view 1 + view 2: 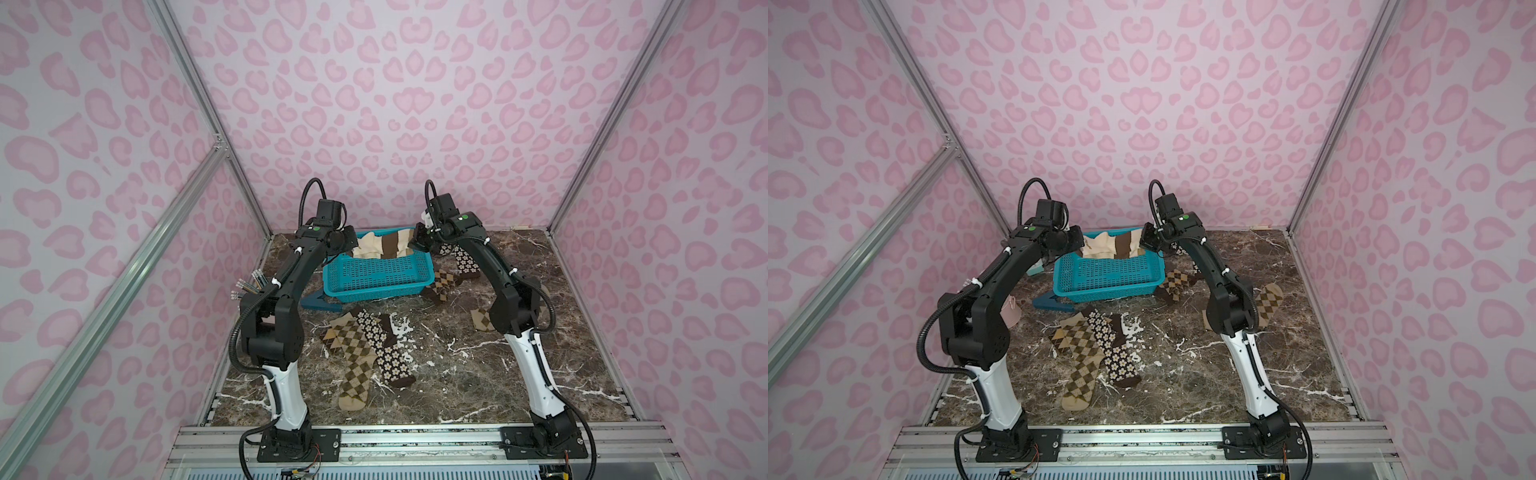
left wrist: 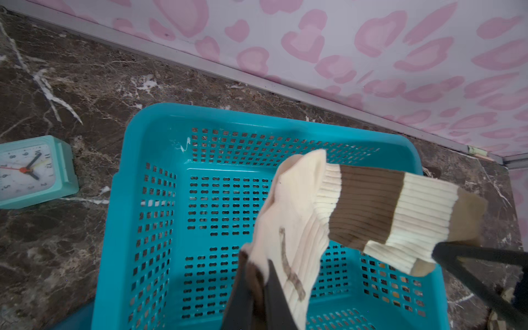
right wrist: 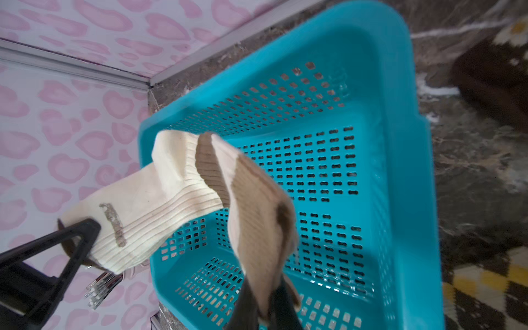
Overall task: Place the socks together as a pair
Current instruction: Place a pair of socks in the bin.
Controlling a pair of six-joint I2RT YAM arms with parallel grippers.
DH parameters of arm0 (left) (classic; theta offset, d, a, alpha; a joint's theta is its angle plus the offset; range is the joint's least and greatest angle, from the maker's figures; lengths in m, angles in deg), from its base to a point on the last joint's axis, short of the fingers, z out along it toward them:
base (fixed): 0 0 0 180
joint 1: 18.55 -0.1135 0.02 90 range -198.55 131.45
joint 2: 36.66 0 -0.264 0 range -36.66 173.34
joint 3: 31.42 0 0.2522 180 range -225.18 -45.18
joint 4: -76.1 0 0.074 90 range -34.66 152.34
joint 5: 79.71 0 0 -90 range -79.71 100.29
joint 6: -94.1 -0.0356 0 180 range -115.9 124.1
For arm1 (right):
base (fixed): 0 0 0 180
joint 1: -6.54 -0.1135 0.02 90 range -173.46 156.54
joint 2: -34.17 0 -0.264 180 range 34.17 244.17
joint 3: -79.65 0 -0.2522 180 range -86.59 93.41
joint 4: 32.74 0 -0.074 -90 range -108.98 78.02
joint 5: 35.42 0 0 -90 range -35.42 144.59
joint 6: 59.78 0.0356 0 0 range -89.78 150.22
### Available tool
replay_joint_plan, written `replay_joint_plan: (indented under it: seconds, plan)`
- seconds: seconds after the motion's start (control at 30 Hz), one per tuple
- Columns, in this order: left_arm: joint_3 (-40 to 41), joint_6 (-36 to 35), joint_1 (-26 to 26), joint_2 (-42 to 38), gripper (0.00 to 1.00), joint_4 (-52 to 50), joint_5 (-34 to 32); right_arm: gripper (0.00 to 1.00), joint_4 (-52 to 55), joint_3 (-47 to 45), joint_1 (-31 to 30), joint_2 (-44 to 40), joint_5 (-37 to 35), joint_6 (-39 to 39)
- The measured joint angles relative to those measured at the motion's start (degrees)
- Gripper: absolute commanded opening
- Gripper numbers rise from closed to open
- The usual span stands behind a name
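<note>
I am looking across the marble table point(image 1: 457, 374), with the teal basket point(image 1: 374, 278) sitting at its far middle. The striped sock point(image 1: 384, 245), cream with brown bands, is hanging stretched above the basket's open top between both arms. I cannot tell whether it is one layer or two.

Nearer to me, left of centre, a tan argyle sock point(image 1: 353, 357) and a flowered sock point(image 1: 384, 349) are lying side by side and touching. A brown-orange argyle sock point(image 1: 442, 284) is lying just right of the basket.

The left gripper point(image 2: 257, 274) is pinching the brown toe end, with its jaws clamped tight on the knit. The right gripper point(image 3: 268, 308) is clenching the cuff end the same way.

I am judging the fabric as light, soft and floppy. It is sagging and twisting in the middle, so it will not be holding any shape once I let go. The ribbed knit is giving good friction, so slipping is unlikely. The two ends look like the right places to hold, because that is keeping the length spread as I lower it.
</note>
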Motion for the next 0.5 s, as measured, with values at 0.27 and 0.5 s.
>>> replay_joint_plan:
  seconds: [0.27, 0.5]
  plan:
    - [-3.2, -1.2, -0.2, 7.9, 0.07, -0.3, -2.2, 0.06, -0.6, -3.6, 0.3, 1.7, 1.2, 0.1]
    - [-2.6, -1.2, -0.2, 9.4, 0.44, -0.6, -4.3, 0.33, 0.3, -6.2, 0.3, 1.0, 1.0, -1.9]
